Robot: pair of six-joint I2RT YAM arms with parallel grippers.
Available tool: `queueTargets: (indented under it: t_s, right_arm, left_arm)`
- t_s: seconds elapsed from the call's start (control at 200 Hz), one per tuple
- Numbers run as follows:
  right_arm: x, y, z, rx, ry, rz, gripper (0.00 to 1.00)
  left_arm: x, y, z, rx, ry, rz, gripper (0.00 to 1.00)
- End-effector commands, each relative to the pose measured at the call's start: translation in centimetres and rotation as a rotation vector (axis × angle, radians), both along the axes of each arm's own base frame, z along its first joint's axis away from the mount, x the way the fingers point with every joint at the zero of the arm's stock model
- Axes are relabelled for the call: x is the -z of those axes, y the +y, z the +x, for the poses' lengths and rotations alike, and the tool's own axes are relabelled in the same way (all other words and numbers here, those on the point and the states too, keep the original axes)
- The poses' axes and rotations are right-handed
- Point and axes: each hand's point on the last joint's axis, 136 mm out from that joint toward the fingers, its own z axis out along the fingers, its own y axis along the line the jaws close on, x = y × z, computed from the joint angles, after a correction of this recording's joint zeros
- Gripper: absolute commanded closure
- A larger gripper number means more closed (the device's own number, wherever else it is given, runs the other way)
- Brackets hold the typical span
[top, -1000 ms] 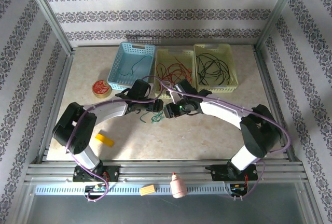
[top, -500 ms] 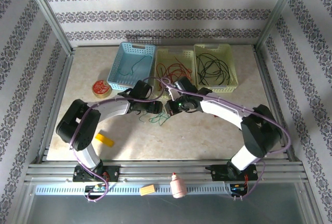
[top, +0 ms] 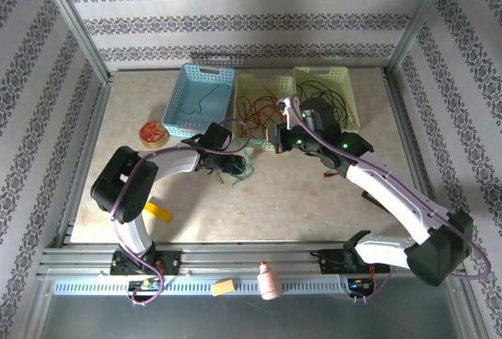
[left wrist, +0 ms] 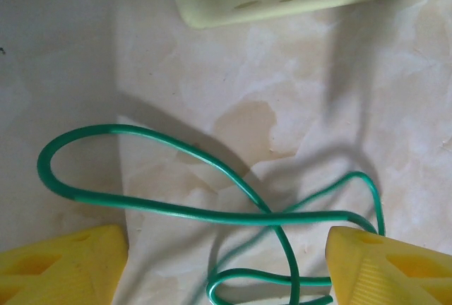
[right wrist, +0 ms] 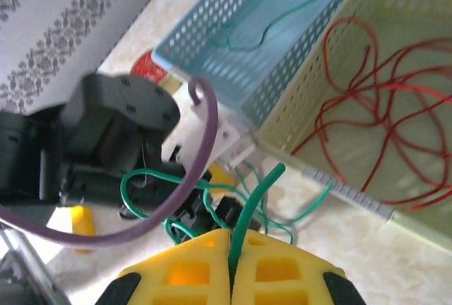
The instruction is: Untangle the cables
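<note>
A tangle of green cable [top: 246,168] lies on the table in front of the baskets. My right gripper [top: 274,141] is raised above it, and in the right wrist view the gripper [right wrist: 231,238] is shut on one green cable [right wrist: 255,196] whose end sticks up past the fingers. My left gripper [top: 230,166] is low over the tangle. Its yellow fingers [left wrist: 63,266] stand wide apart, with loops of green cable [left wrist: 215,216] on the table between them. Red cables [top: 263,107] lie in the middle basket, black cables [top: 321,100] in the right one, and one green cable [top: 200,103] in the blue one.
Three baskets stand at the back: blue [top: 179,111], pale yellow [top: 245,84] and yellow-green [top: 353,111]. A red tape roll [top: 151,132] and a yellow block [top: 159,211] lie at the left. A pink bottle [top: 269,280] rests on the front rail.
My right gripper has shut on a green cable and risen back and to the right, pulling the strand up. The left gripper has stayed over the tangle, still open.
</note>
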Motion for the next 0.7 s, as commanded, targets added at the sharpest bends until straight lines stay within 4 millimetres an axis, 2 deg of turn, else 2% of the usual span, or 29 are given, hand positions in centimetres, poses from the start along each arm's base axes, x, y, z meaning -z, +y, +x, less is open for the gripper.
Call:
queueTargets:
  t_s: [0.0,0.14,0.22,0.355,0.54,0.605,0.695]
  right_arm:
    - [-4.1,-2.2,1.0,0.107,-0.134,-0.008,1.0]
    - [-6.7,-4.7,1.4,0.201,-0.253,-0.056,1.0]
    - [-7.1,-5.5,1.3,0.213,-0.281,-0.095,1.0]
    - [-4.4,-5.7,1.2,0.195,-0.221,-0.17,1.0]
    - [1.3,-4.4,-0.5,0.123,-0.072,-0.196,1.0]
    - [2.1,-4.1,-0.8,0.117,-0.057,-0.198,1.0]
    - [2.2,-4.0,-0.5,0.129,-0.056,-0.197,1.0]
  left_arm:
    - [4.1,1.8,-3.2,0.023,0.133,0.088,0.24]
    - [4.4,2.0,-3.6,0.027,0.141,0.094,0.24]
    - [4.5,1.9,-3.7,0.031,0.142,0.085,0.24]
    - [4.0,1.4,-3.6,0.042,0.138,0.057,0.24]
    - [2.4,0.1,-3.4,0.072,0.11,-0.017,0.24]
    - [1.9,0.1,-3.2,0.067,0.097,-0.025,0.23]
    - [0.6,0.0,-2.5,0.047,0.032,-0.051,0.2]
